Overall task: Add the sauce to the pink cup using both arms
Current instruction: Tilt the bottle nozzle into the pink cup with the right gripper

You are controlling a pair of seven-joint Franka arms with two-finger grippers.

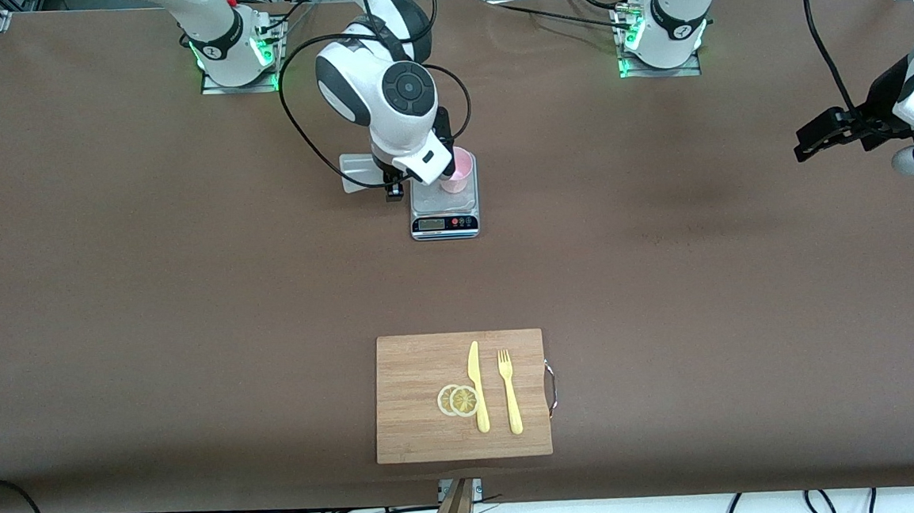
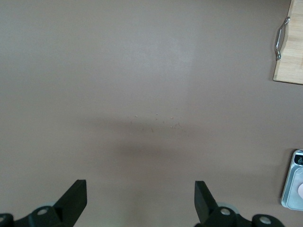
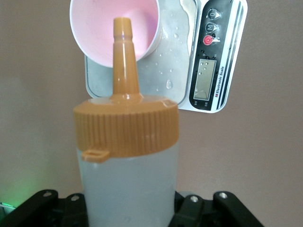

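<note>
My right gripper (image 1: 395, 186) is shut on the sauce bottle (image 3: 128, 175), a whitish translucent bottle with an orange cap. The bottle is tilted, and its nozzle (image 3: 123, 42) points at the mouth of the pink cup (image 3: 94, 28). In the front view the bottle's body (image 1: 358, 172) shows beside the hand. The pink cup (image 1: 458, 171) stands on the scale's steel plate (image 1: 437, 198). Droplets lie on the plate (image 3: 165, 71). My left gripper (image 1: 805, 145) is open and empty over bare table at the left arm's end, and it also shows in the left wrist view (image 2: 140, 198).
A wooden cutting board (image 1: 413, 378) lies nearer the front camera, with a yellow knife (image 1: 477, 386), a yellow fork (image 1: 510, 392) and two lemon slices (image 1: 458, 400). The board's handle (image 2: 281, 38) and the scale (image 2: 294, 179) show in the left wrist view.
</note>
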